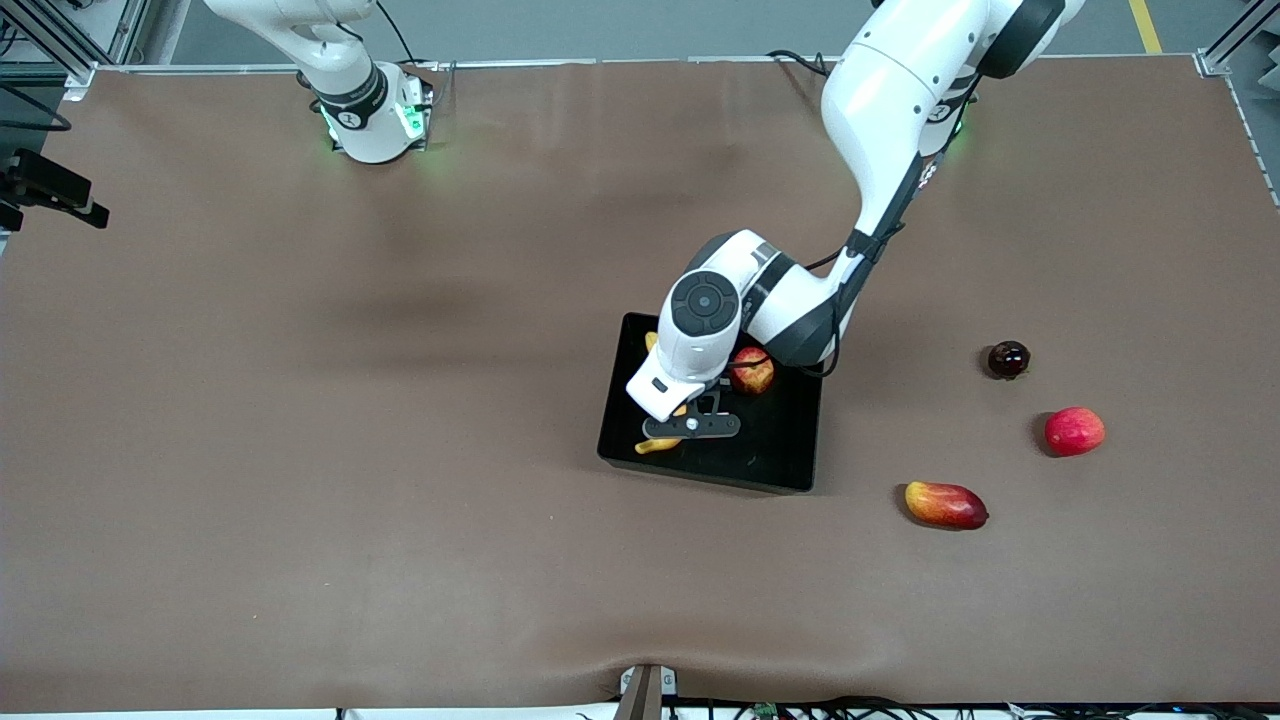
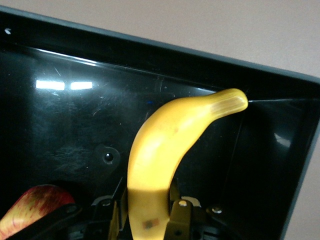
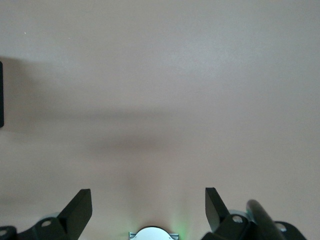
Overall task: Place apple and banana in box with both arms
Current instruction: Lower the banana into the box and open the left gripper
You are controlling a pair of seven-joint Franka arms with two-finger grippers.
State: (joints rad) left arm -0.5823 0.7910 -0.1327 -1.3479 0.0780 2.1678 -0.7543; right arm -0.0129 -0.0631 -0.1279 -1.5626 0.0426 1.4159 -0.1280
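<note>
The left pincer (image 2: 150, 220) pinches the banana (image 2: 165, 150) low inside the box (image 2: 60, 115), beside the apple (image 1: 752, 370); releasing carelessly could nudge the apple. The right pincer (image 3: 147, 210) waits spread over bare desk (image 3: 160, 75).

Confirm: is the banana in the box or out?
In. The banana, gripped by the left gripper, sits inside the box walls beside the apple.

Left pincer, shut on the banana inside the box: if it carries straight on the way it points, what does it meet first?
Probably the glossy floor of the shallow black plastic box. The left pincer points down into it, gripping the long curved yellow banana, whose tip nears the wall; how far off the floor lies is unclear.
</note>
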